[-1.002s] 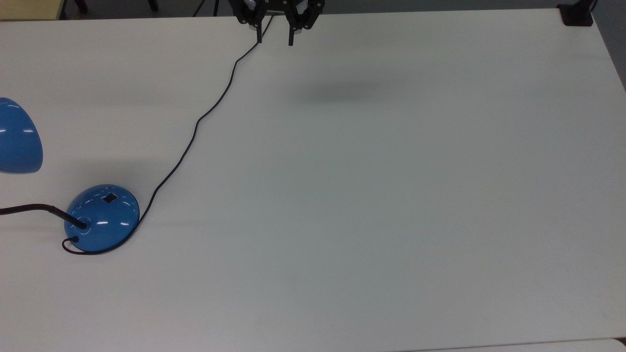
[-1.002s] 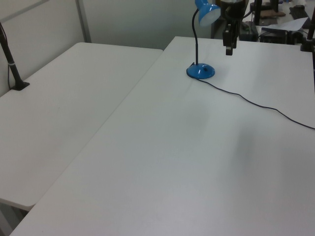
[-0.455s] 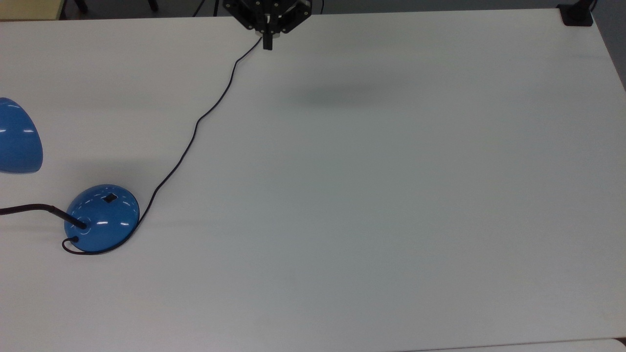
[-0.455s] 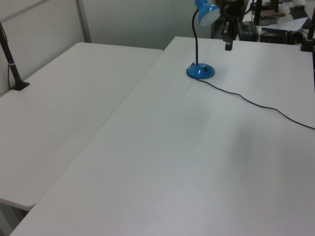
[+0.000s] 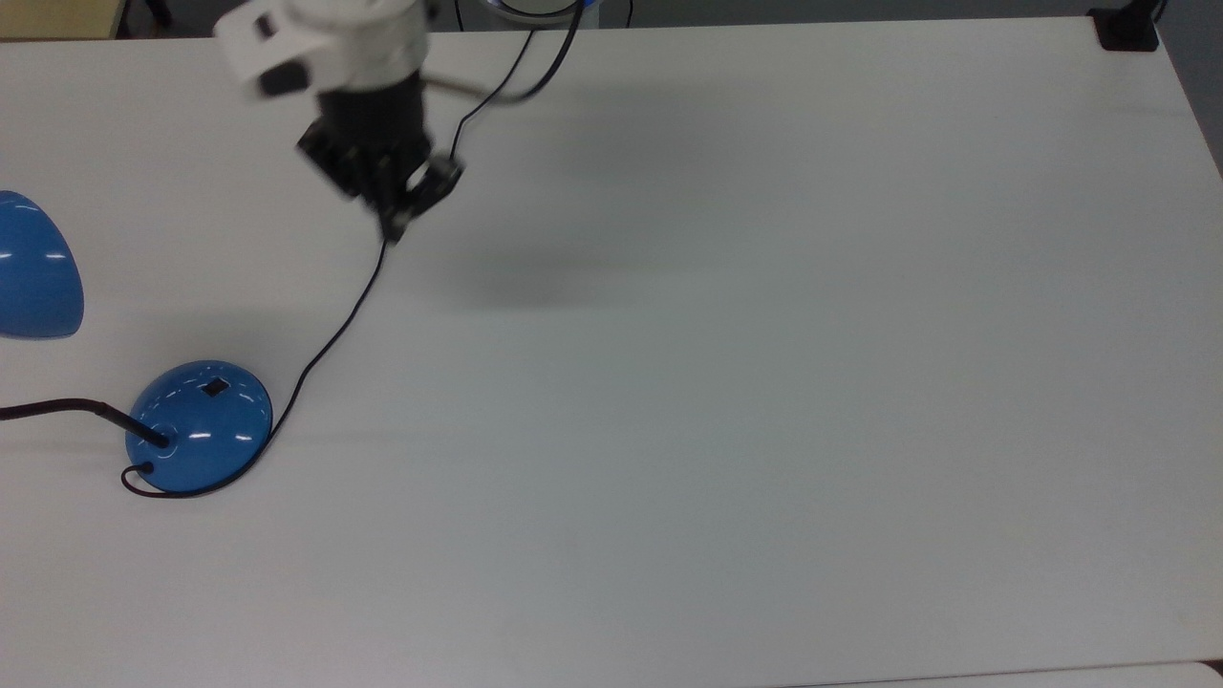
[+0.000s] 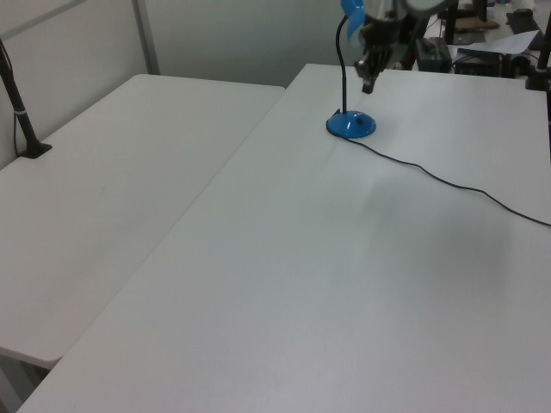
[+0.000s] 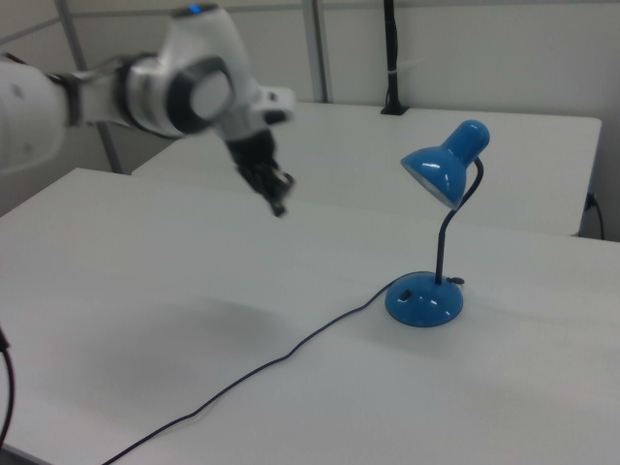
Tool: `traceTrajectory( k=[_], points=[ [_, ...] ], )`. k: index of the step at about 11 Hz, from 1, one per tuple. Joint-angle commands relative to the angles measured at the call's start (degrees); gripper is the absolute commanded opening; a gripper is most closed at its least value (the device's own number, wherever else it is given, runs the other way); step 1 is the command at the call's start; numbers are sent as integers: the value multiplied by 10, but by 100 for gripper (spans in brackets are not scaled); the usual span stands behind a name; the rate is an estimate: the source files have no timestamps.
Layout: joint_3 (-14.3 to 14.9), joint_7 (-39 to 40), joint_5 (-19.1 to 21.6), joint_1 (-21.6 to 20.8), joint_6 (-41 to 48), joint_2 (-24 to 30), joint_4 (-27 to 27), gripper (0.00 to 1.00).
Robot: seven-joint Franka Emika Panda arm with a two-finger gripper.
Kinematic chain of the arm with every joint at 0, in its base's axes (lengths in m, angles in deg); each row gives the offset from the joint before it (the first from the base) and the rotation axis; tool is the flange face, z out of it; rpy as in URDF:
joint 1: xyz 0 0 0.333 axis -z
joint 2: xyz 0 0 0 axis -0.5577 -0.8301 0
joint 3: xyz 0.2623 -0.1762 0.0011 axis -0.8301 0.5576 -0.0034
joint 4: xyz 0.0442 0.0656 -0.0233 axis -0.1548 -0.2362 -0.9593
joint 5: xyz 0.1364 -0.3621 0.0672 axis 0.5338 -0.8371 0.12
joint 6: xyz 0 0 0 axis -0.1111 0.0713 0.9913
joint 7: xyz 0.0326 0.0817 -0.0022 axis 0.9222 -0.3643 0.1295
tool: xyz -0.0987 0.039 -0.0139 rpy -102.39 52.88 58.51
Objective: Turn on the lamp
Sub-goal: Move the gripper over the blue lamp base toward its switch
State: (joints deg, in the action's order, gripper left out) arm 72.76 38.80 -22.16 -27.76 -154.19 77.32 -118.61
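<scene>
The lamp has a glossy blue dome base with a small black rocker switch on top, sitting at the top view's lower left. Its thin black neck runs off the top view's left edge and its blue shade hangs above. The black cord trails from the base toward the far edge. My gripper hovers above the cord, well up and right of the base in the top view, shut on nothing. In the right view the gripper is left of the shade and higher than the base.
The white table stretches wide to the top view's right of the lamp. A black clamp mount sits at its far right corner. A second white table adjoins on the left view's left, with a black pole on it.
The fingers came together, then the arm swung from the table's far edge down and to the top view's left, closer to the lamp base. The lamp stayed put.
</scene>
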Motion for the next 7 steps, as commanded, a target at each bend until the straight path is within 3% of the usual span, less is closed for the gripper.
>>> traceTrajectory(
  k=[1,3,7],
  points=[
    [40,-60,5,10,-160,-51,-26,0],
    [49,-114,8,34,-289,-76,-52,0],
    [56,-118,4,62,-403,-140,-56,0]
  ],
)
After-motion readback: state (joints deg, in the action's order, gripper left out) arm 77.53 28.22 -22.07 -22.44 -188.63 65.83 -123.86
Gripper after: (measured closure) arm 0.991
